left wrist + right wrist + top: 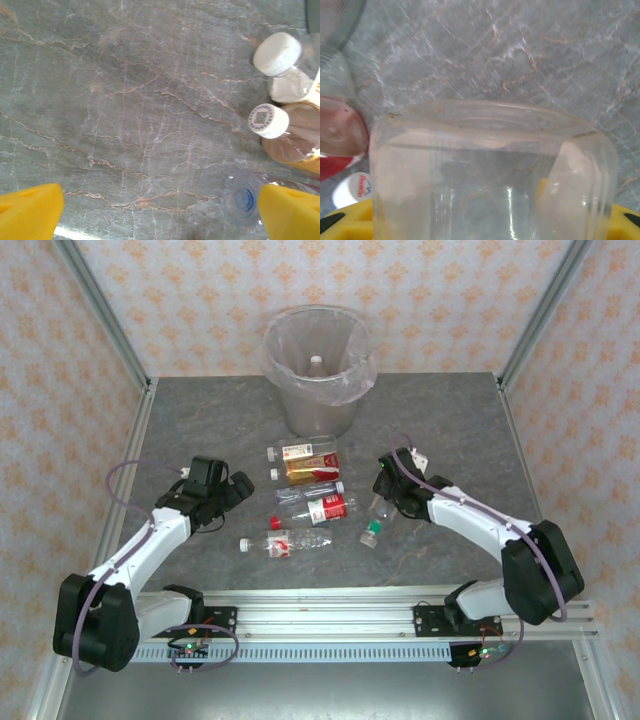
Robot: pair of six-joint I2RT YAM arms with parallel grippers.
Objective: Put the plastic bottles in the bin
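Pinched bottle (490, 170); white-capped bottle (316, 362) in bin (320, 418)

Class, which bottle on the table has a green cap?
The clear bottle lying rightmost, its base held in the right gripper; no other cap there looks green.

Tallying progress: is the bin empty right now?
No, a white-capped bottle sits inside the bin.

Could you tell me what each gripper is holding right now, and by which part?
The right gripper grips the clear green-capped plastic bottle near its base end; the left gripper holds nothing.
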